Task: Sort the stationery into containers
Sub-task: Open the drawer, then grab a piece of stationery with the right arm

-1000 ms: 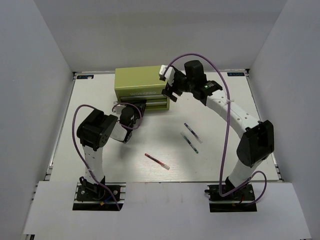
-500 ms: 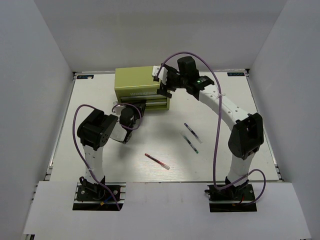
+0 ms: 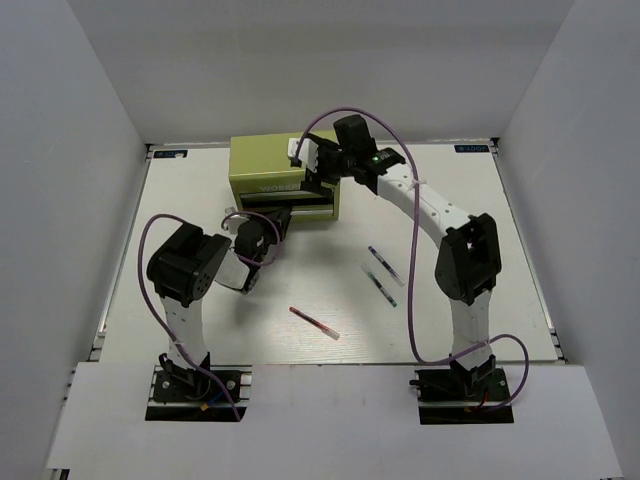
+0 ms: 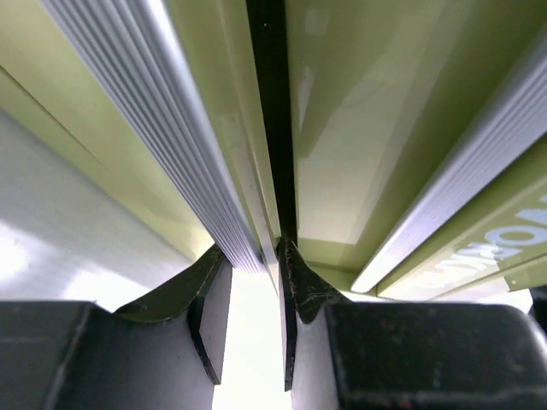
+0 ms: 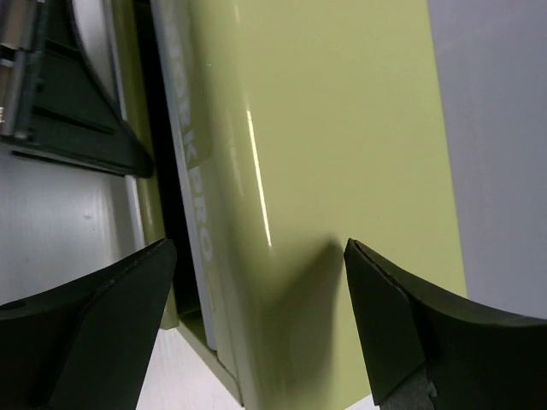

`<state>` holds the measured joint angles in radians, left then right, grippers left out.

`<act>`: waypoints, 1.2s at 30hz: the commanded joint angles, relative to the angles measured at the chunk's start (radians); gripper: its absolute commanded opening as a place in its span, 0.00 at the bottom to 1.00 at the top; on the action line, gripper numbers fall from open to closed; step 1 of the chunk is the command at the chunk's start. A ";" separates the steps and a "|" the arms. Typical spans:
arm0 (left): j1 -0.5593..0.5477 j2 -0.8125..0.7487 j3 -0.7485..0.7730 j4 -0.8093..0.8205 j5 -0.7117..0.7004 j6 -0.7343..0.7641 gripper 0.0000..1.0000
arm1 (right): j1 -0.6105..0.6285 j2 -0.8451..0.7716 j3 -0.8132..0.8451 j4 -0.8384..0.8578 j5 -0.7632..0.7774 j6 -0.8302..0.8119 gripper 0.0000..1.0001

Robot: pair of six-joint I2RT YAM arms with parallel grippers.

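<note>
- While the right gripper [image 3: 310, 168] hovers over the front edge of the olive-green tool chest [image 3: 262, 160], its fingers [image 5: 85, 329] are spread wide. Nothing sits between them but the glossy lid.
- Now the writing. From the right wrist, embossed "K PRO" [image 5: 193, 175] runs along the chest's front face.
- From above, only "WORK" [image 3: 270, 187] can be read before the right gripper covers the rest.
- The left wrist catches slanted pale letters [image 4: 483, 252], cut off at the frame edge and not fully legible.
- Down at the chest's front, the left gripper [image 3: 278, 217] has its fingertips [image 4: 218, 273] clenched on the end of the ribbed silver drawer handle [image 4: 162, 120], one on each side.
- A dark slot shows beside that handle in the left wrist view.
- On to the stationery: the red pen [image 3: 314, 323] lies alone, slanted, between the two arms and towards the near edge.
- Right of centre, the upper dark pen [image 3: 385, 265] and the lower dark pen [image 3: 380, 286] lie just beside each other, nearly parallel and well apart from the chest.
- The surface is a plain white table [image 3: 250, 330], and the chest stands against its far edge.
- White walls [image 3: 300, 70] close in on three sides.
- Small blue labels [image 3: 172, 153] mark the far corners, too small to read.
</note>
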<state>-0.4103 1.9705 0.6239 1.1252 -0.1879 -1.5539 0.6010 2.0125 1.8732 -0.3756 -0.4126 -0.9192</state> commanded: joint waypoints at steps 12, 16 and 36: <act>0.016 -0.214 -0.130 -0.059 -0.045 0.077 0.09 | 0.002 0.075 0.129 -0.025 0.162 0.079 0.82; 0.007 -0.248 -0.162 -0.080 -0.019 0.077 0.09 | 0.002 0.074 0.124 -0.028 0.173 0.089 0.82; 0.028 -0.507 -0.161 -0.315 0.077 0.127 1.00 | -0.006 -0.299 -0.222 0.027 0.104 0.124 0.90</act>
<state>-0.3824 1.5848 0.4747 0.8169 -0.1387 -1.4487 0.5995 1.8450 1.7226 -0.3954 -0.2943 -0.8234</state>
